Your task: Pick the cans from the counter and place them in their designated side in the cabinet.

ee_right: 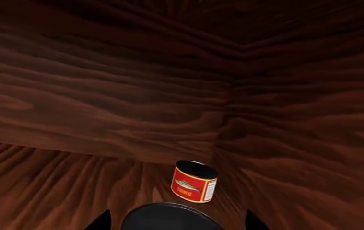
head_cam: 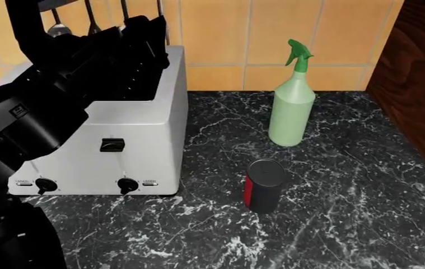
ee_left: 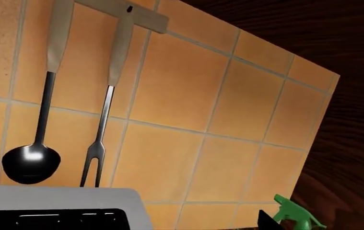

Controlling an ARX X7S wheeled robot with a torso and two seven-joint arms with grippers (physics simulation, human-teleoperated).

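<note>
Dark cabinet (ee_right: 105,105), red can (ee_right: 194,181) beyond tool (ee_right: 172,221)

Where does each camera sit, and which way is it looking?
Head: atop the robot, looking down at counter, toaster, dark can; left arm shows.
Left wrist: on that arm, facing tiled wall, ladle, fork; no body visible.
Right wrist: inside the wooden cabinet, facing the sardine can; fingertips barely show.
Shared: head and left wrist see the toaster.

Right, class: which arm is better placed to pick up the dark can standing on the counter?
Probably left. The left jaws hang over the toaster, near the dark can on the counter. The right arm is out of the head view, its camera facing the red can inside the cabinet.
</note>
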